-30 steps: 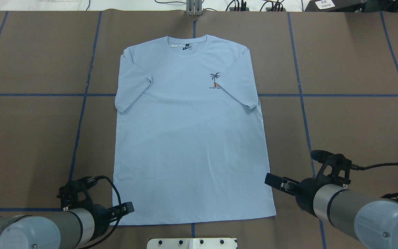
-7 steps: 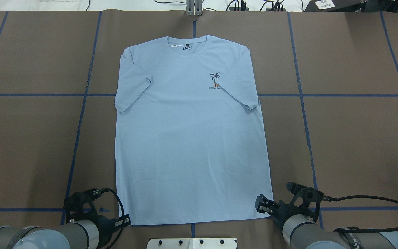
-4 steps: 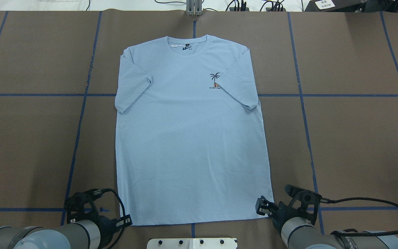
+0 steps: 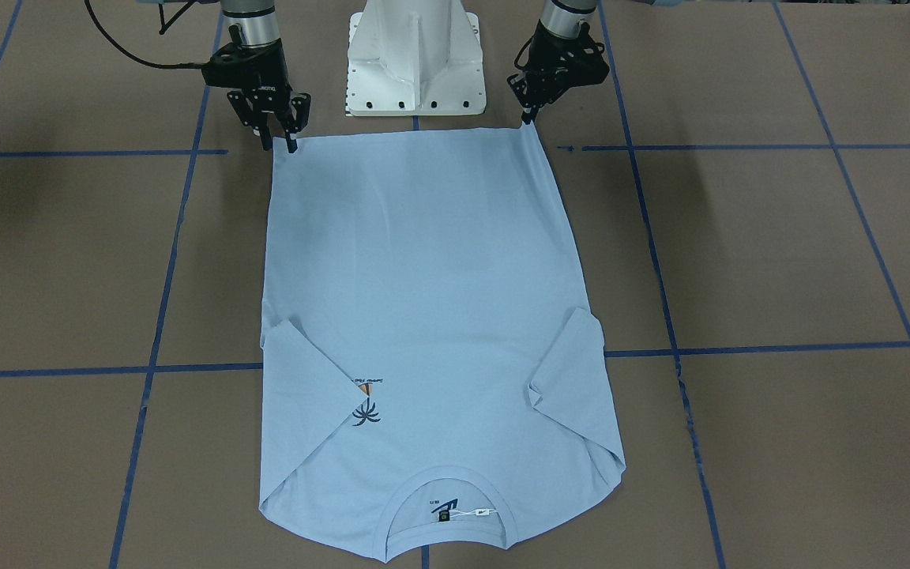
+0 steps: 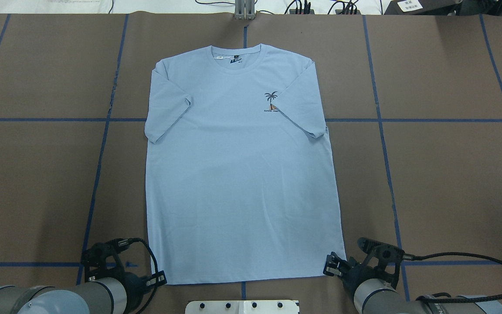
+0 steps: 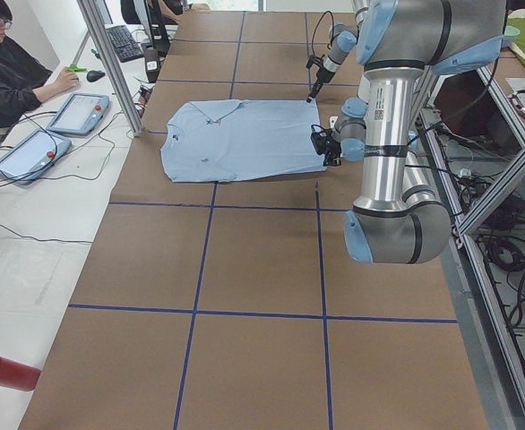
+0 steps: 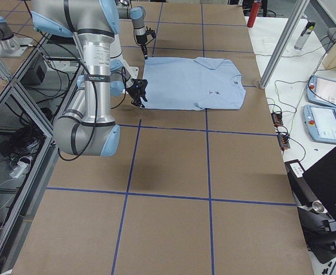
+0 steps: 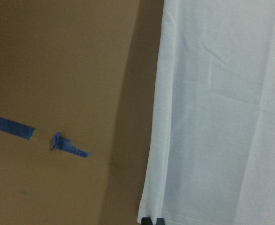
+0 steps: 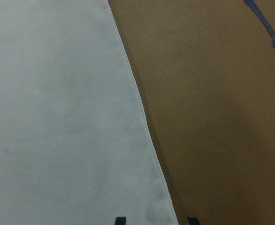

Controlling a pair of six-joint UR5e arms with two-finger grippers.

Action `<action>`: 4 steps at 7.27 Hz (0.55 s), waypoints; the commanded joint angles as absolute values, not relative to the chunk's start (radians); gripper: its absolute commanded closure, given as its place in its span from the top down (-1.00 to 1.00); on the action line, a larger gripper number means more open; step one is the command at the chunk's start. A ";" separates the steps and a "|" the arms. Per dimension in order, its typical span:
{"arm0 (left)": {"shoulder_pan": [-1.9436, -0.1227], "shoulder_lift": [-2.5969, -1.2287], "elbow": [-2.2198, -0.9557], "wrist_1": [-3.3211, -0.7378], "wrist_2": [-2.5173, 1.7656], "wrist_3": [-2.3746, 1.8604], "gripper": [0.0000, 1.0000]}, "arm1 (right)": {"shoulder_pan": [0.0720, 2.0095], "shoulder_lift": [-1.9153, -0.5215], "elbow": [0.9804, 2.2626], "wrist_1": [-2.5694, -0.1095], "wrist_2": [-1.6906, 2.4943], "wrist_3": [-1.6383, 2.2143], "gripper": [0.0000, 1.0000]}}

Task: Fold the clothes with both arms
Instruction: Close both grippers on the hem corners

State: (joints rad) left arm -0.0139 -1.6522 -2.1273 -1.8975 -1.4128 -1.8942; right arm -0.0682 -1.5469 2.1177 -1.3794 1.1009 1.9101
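The light blue T-shirt [image 5: 238, 183] lies flat and face up, collar away from me, with both sleeves folded in. Its palm print [image 5: 271, 101] and dark neck label [image 5: 234, 60] show; the white tag [image 4: 483, 512] lies in the collar. My left gripper [image 5: 158, 278] sits at the hem's left corner; in the left wrist view one dark tip meets the corner of the shirt [image 8: 222, 117], so it is shut on it. My right gripper [image 5: 330, 266] is open at the hem's right corner, and its fingertips [image 9: 120, 220] straddle the shirt's edge [image 9: 57, 117].
The white pedestal base [image 4: 415, 55] stands just behind the hem. Blue tape lines [image 5: 447, 120] cross the brown table. A metal post [image 5: 244, 11] stands at the far edge. An operator [image 6: 12, 63] sits at a side desk with control pendants [image 6: 79, 112].
Both grippers came down and back from beside the shirt to its hem corners. In the last second the right gripper shifted slightly nearer the corner; the left stayed put.
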 commanded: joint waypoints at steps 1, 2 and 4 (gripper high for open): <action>-0.012 -1.652 -2.126 -1.898 -1.413 -1.894 -1.00 | -0.086 -1.551 2.118 -1.381 1.103 1.911 0.06; -0.014 -1.652 -2.126 -1.899 -1.413 -1.894 -1.00 | -0.087 -1.554 2.118 -1.381 1.103 1.911 0.06; -0.014 -1.652 -2.125 -1.899 -1.413 -1.894 -1.00 | -0.087 -1.566 2.118 -1.382 1.103 1.911 0.07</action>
